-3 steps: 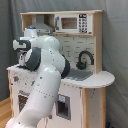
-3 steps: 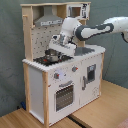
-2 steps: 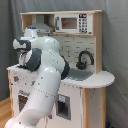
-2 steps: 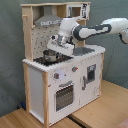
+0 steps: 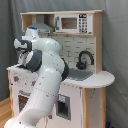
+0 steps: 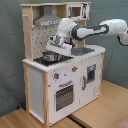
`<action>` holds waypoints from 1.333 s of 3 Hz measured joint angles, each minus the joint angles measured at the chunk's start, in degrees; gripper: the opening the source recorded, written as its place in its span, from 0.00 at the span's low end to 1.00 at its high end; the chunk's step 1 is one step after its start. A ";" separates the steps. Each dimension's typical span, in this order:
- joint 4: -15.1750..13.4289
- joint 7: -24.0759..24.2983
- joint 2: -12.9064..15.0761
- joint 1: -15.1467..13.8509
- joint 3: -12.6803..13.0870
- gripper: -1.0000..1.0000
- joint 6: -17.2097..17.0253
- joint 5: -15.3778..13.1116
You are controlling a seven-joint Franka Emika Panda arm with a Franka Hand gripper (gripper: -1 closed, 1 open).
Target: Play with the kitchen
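**Panda arm over the toy stovetop**

In the first exterior view, the kitchen [image 5: 75, 75] of white panels and pale wood stands against a grey curtain. It has one small microwave [image 5: 71, 22], one curved black faucet [image 5: 84, 59] and one grey hood [image 5: 42, 25]. The smooth white arm [image 5: 45, 80] covers its left half.

In the second exterior view, the gripper [image 6: 56, 46] hangs above the black stovetop [image 6: 50, 59], over a round metal pot [image 6: 48, 57]; I cannot tell how its fingers stand. One oven door [image 6: 64, 95] faces front.

grey curtain backdrop [image 5: 115, 60], wooden tabletop [image 6: 100, 107] in the second exterior view, seam between its boards
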 joint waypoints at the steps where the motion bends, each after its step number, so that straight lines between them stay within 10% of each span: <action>1: 0.03 0.00 0.15 0.17 0.00 1.00 0.04 0.00; 4: 10.53 0.23 -2.33 5.03 2.59 1.00 -6.53 -3.85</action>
